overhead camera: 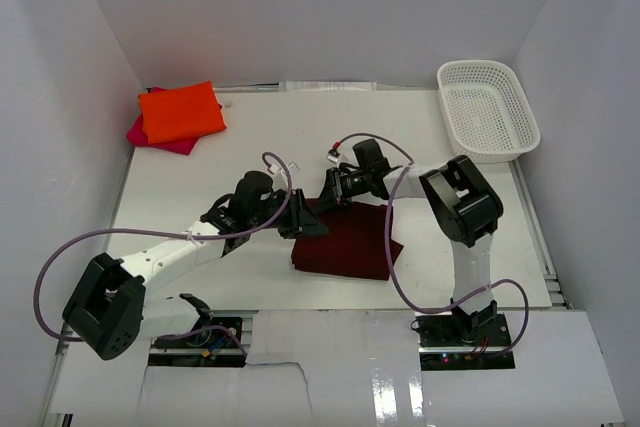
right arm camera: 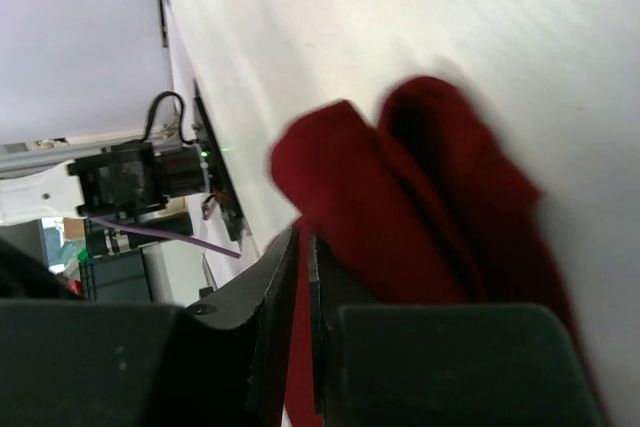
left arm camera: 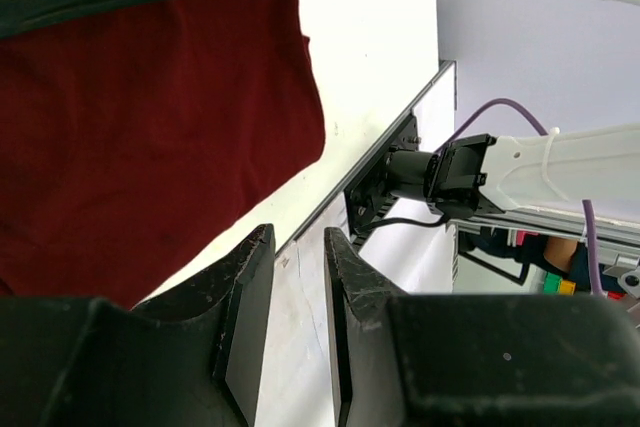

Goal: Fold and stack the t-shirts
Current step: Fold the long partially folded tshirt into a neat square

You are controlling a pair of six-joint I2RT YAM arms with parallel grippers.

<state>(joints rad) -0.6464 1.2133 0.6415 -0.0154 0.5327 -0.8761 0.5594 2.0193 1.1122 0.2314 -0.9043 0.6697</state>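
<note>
Left end effector (left arm camera: 298,252) stands parted; right end effector (right arm camera: 303,247), facing it, is pinched nearly closed.

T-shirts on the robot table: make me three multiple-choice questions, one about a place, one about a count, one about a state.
1. Where is the orange t-shirt?
A in the basket
B on the magenta t-shirt, far left corner
C at the near edge

2. How many t-shirts show in the top view?
A three
B two
C five

3. The right gripper is:
A open, holding nothing
B gripping the basket
C shut on the maroon t-shirt

Answers:
1 B, orange lies over magenta at the far left.
2 A, orange, magenta and maroon.
3 C, maroon cloth sits pinched between its fingers.
</note>
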